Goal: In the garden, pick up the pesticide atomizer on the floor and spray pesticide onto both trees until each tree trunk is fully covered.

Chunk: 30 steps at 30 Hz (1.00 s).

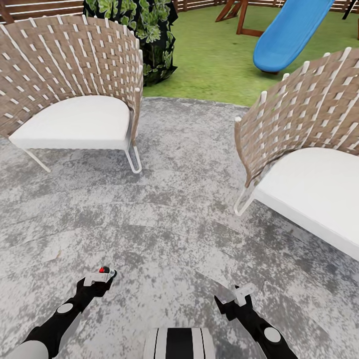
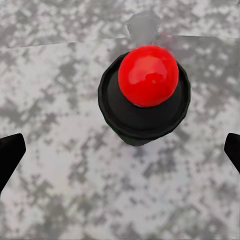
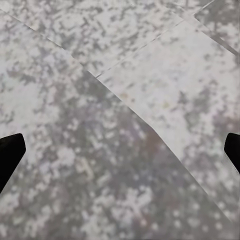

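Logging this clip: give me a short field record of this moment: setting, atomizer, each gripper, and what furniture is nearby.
setting: grey paving, lawn beyond
atomizer: red-topped black object on the paving, below the left gripper
left gripper: open, over the atomizer, not touching it
right gripper: open, empty, over bare paving
furniture: two woven chairs, left and right
other: blue slide, leafy bush

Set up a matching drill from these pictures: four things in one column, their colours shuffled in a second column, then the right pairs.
Things:
1. slide
2. chair cushion
3. knob under the left end effector
4. lawn

Colours:
A. red
B. green
C. white
D. blue

Pairs: 1-D, 2-C, 3-A, 4-B
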Motion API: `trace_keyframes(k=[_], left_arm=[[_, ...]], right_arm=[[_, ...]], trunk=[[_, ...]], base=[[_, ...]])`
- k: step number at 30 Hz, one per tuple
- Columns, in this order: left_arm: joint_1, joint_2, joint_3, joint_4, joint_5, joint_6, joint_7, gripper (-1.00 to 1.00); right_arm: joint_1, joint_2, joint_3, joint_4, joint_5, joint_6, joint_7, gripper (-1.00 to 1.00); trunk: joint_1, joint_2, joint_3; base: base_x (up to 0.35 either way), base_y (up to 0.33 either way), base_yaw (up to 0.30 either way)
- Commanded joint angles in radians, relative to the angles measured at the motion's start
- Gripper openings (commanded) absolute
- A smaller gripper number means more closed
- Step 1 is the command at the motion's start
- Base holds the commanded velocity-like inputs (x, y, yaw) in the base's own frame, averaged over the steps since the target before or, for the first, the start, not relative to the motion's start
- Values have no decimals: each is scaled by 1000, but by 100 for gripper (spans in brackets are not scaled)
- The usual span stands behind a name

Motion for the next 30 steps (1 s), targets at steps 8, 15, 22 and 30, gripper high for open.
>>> trace_keyframes(k=[8, 15, 22, 30], left_arm=[[0, 1, -4, 1, 9, -3, -2, 100], [0, 1, -3, 1, 9, -3, -2, 100], [0, 1, -3, 0, 9, -3, -2, 100], [0, 1, -4, -1, 9, -3, -2, 100]], right_arm=[[0, 0, 1, 0, 9, -4, 0, 100], [0, 0, 1, 0, 8, -4, 0, 100], [0, 0, 1, 0, 9, -4, 0, 100], [0, 0, 1, 0, 9, -4, 0, 100]], trunk=[[0, 0, -1], [0, 0, -1], [0, 0, -1], [0, 0, -1]], base=[[16, 0, 0], [0, 0, -54], [0, 0, -55], [8, 0, -9]])
